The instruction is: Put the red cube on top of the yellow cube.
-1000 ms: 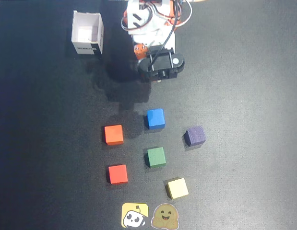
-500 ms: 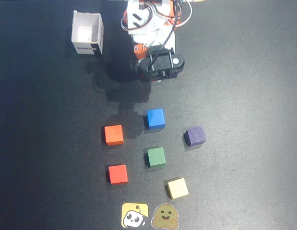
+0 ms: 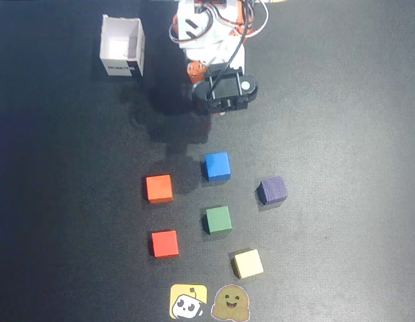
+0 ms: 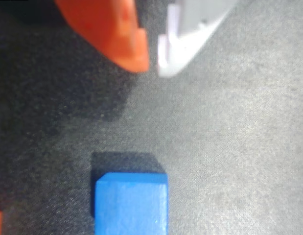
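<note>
Overhead view: the white-and-orange arm (image 3: 210, 40) sits folded at the top edge of the dark mat (image 3: 348, 134), its black wrist block pointing down the picture toward the small matte blue cube (image 3: 217, 166), which serves as landmark here. The gripper (image 4: 152, 66) shows in the wrist view as an orange finger (image 4: 119, 32) and a white finger (image 4: 190, 34) with tips nearly meeting, only a thin gap between them and nothing held; it hangs above bare mat, short of the blue cube. The small matte pure-red cube (image 3: 165, 243) lies below and left of the blue cube, well apart from the arm. A lighter orange-red cube (image 3: 159, 188) sits left of the blue cube, between it and the red one. The small green cube (image 3: 218, 219) is directly below the blue cube. The pale cream-yellow cube (image 3: 248, 263) rests below and slightly right of the blue cube, past the green one, untouched.
</note>
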Motion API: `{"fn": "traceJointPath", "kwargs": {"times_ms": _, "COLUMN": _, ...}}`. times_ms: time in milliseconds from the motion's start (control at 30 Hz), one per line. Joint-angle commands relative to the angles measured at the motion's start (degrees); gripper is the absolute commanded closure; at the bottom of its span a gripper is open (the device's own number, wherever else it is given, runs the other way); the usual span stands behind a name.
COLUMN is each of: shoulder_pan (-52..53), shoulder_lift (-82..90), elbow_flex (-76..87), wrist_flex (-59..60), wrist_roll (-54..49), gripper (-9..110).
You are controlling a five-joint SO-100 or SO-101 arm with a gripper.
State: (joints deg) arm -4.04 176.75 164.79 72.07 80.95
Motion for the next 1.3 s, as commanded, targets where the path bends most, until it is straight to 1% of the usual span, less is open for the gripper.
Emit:
{"fn": "traceJointPath", "kwargs": {"times_ms": 0, "shoulder_pan": 0.0, "shoulder_lift": 0.4, "elbow_flex": -0.2, "wrist_flex": 0.2, "wrist_roll": -0.4, "gripper": 101}}
{"fn": "traceJointPath", "kwargs": {"times_ms": 667, "shoulder_pan": 0.4, "shoulder_lift": 0.4, "elbow_flex": -0.2, "wrist_flex": 0.2, "wrist_roll": -0.5, "gripper": 101}}
{"fn": "traceJointPath", "kwargs": {"times_ms": 733, "shoulder_pan": 0.1, "shoulder_lift": 0.4, "elbow_flex": -0.2, "wrist_flex": 0.2, "wrist_roll": 1.7, "gripper": 101}}
{"fn": "traceJointPath", "kwargs": {"times_ms": 800, "shoulder_pan": 0.1, "shoulder_lift": 0.4, "elbow_flex": -0.2, "wrist_flex": 0.2, "wrist_roll": 2.3, "gripper": 98}}
{"fn": "traceJointPath", "kwargs": {"times_ms": 1133, "shoulder_pan": -0.5, "shoulder_lift": -0.3, "elbow_flex": -3.9, "wrist_flex": 0.6, "wrist_roll": 7.3, "gripper": 90}}
{"fn": "traceJointPath", "kwargs": {"times_ms": 1267, "shoulder_pan": -0.5, "shoulder_lift": -8.4, "elbow_flex": -8.4, "wrist_flex": -2.1, "wrist_roll": 7.8, "gripper": 89}}
